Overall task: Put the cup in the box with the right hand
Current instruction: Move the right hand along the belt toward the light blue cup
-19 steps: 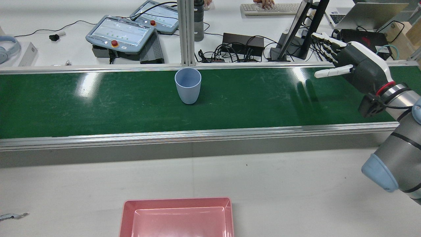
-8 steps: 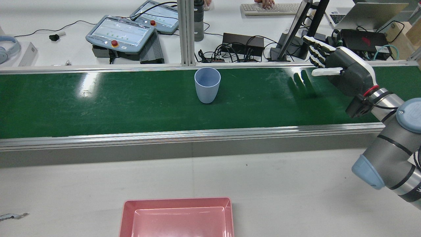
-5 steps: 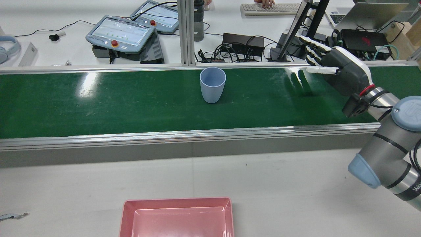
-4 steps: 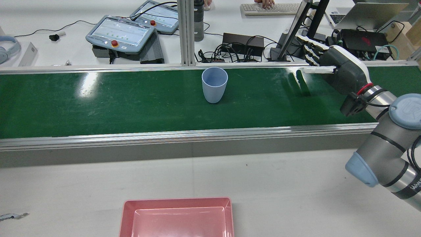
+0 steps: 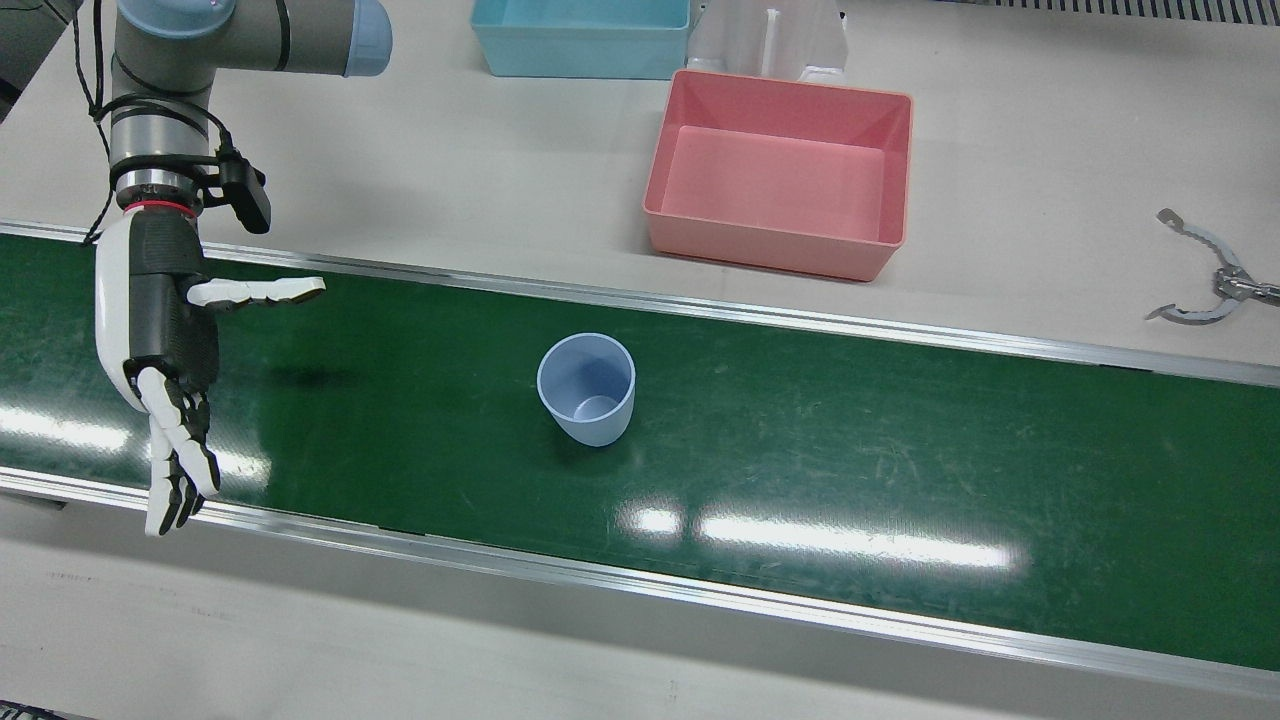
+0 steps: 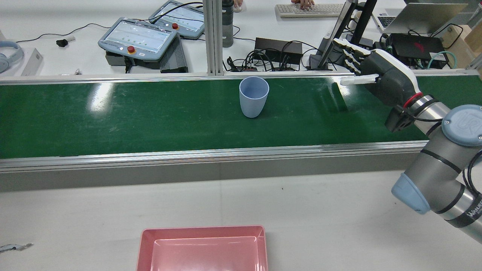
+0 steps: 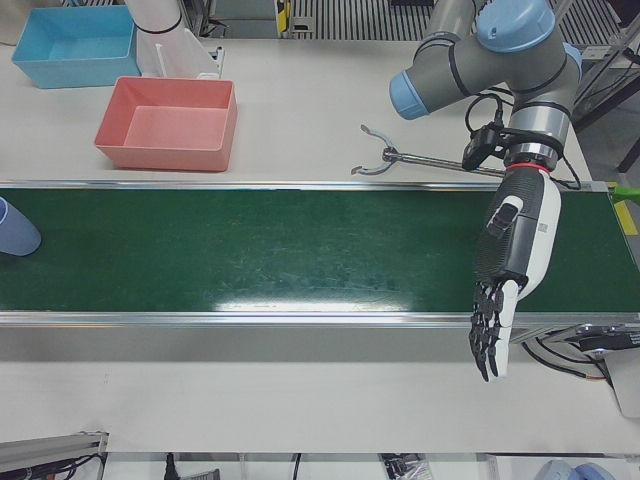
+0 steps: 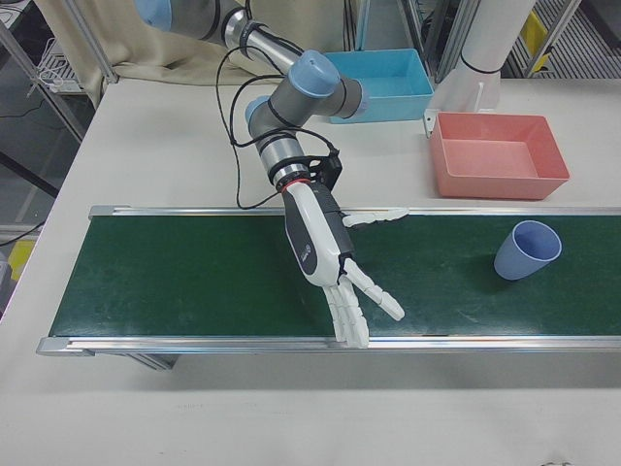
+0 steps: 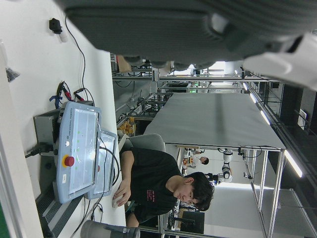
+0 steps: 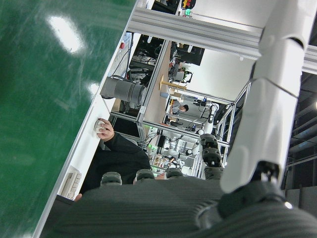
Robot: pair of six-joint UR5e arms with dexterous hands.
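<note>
While the rear view shows only the right hand point(image 6: 380, 77), fingers point(image 6: 348, 52) spread and holding nothing, well apart from the cup point(image 6: 253, 96) standing upright on the green belt point(image 6: 131, 113), the left-front view shows the left hand point(image 7: 512, 270), released too. The pink box point(image 5: 780, 185) sits on the worktop point(image 5: 1050, 130) beside the belt.

Green conveyor belt point(image 5: 800, 450) runs the length of the surface point(image 5: 500, 190), aluminium rails on both long edges. Blue cup point(image 5: 586, 389) upright on belt, mid-width. On surface at robot's edge: pink box point(image 5: 780, 175), blue bin point(image 5: 580, 38) beside it, metal tongs point(image 5: 1205, 285) near left end.
</note>
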